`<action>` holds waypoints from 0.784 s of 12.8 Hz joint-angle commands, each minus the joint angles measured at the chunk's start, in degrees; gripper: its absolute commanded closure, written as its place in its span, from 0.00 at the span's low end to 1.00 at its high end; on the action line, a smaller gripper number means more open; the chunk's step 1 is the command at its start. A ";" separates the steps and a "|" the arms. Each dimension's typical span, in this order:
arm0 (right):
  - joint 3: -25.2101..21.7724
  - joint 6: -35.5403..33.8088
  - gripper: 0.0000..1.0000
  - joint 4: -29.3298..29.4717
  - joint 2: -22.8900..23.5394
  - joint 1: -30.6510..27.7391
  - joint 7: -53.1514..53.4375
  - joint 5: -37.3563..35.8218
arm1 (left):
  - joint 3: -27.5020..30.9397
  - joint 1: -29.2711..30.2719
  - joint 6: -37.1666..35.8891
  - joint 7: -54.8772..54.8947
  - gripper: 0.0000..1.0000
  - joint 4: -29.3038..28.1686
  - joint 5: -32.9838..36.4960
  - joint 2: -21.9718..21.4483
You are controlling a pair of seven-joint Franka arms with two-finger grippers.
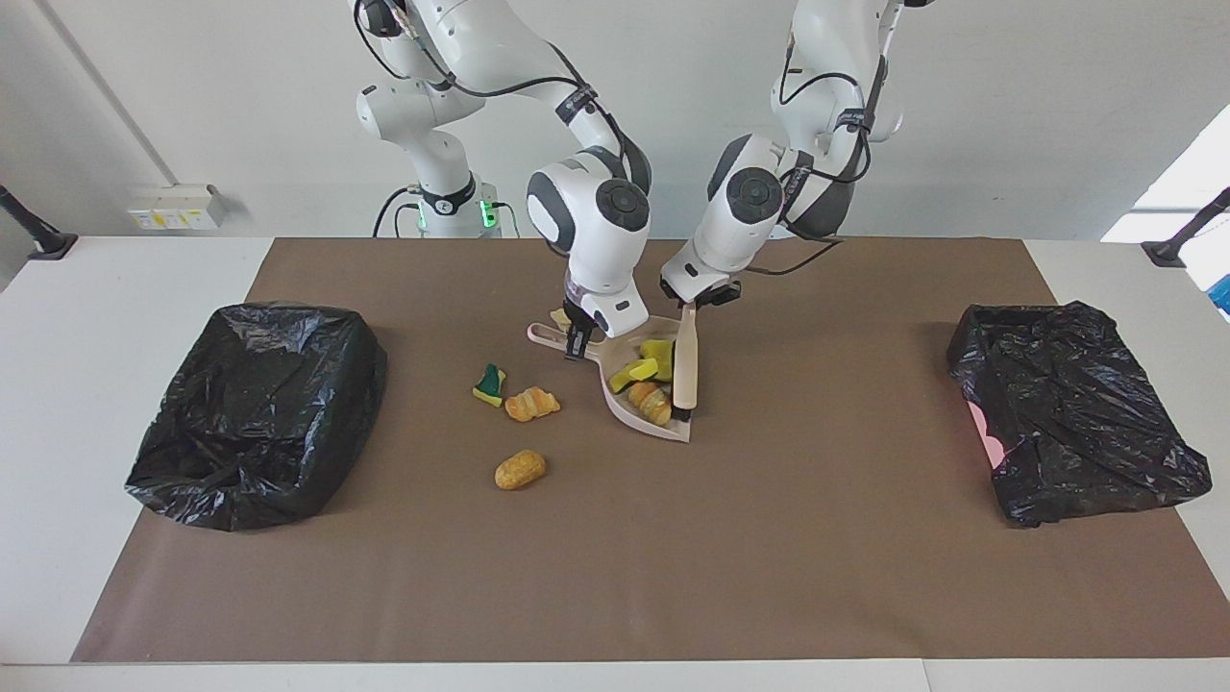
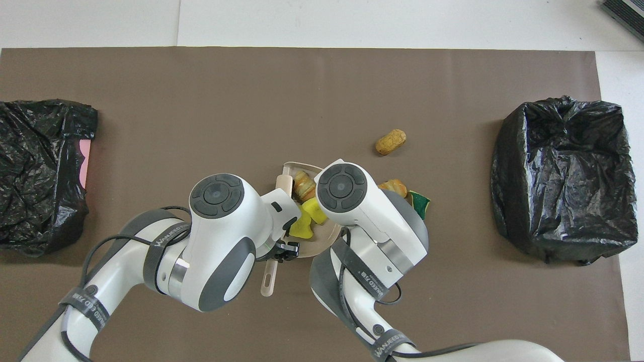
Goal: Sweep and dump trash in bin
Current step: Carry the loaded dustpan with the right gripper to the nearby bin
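- Overhead view hides the right gripper under the arm's wrist; only the facing view shows both, and only it shows a pale chunk (image 1: 560, 316) beside the dustpan's handle, on the robots' side.
- Facing view has the right gripper (image 1: 579, 343) clamped on the handle of the dustpan (image 1: 642, 415), whose mouth rests on the mat (image 1: 769, 538), pointing toward the left arm's end.
- Left gripper (image 1: 694, 301) grips the brush partway along its handle; the brush (image 1: 685, 360) lies across the dustpan's mouth, along the side toward the left arm's end, bristles down.
- Three chunks of trash lie in the dustpan: two yellow (image 1: 646, 361) and one orange-brown (image 1: 651, 400), touching the brush.
- Three lie loose on the mat toward the right arm's end: a green-faced one (image 1: 490, 383), an orange one (image 1: 531, 404) just beside it, and a tan one (image 1: 520, 469) farther from the robots.
- Both arms bend steeply down over the table's middle, wrists close together.
- Black-bagged bins (image 1: 255, 408) (image 1: 1071, 408) sit at the two ends.
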 commanded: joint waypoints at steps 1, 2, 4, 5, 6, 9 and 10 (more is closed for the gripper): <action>0.16 -0.49 1.00 -0.25 -1.04 -1.35 -3.41 -0.80 | 1.69 2.27 -3.89 -0.69 1.00 -0.06 -0.42 -6.41; 0.24 -0.93 1.00 -0.07 -1.30 -2.31 -4.90 -0.80 | 1.61 3.77 -5.47 -0.69 1.00 0.03 1.76 -9.31; 0.24 -1.55 1.00 0.11 -2.27 -3.90 -7.88 -0.71 | 1.78 4.40 -9.77 -1.91 1.00 2.30 6.86 -11.62; 0.24 -2.60 1.00 0.89 -2.53 -4.69 -9.29 -0.62 | 1.78 4.40 -11.36 -4.09 1.00 3.27 8.27 -11.62; 0.33 -4.00 1.00 2.03 -2.62 -5.91 -11.57 -0.45 | 1.61 4.31 -11.64 -6.46 1.00 3.46 9.94 -11.62; 0.33 -6.12 1.00 3.70 -4.72 -11.00 -20.43 0.26 | 1.17 3.09 -11.47 -15.07 1.00 1.45 10.04 -13.46; 0.33 -6.73 1.00 4.67 -5.78 -13.03 -24.82 0.26 | 1.08 2.13 -10.68 -15.80 1.00 -0.30 10.04 -14.77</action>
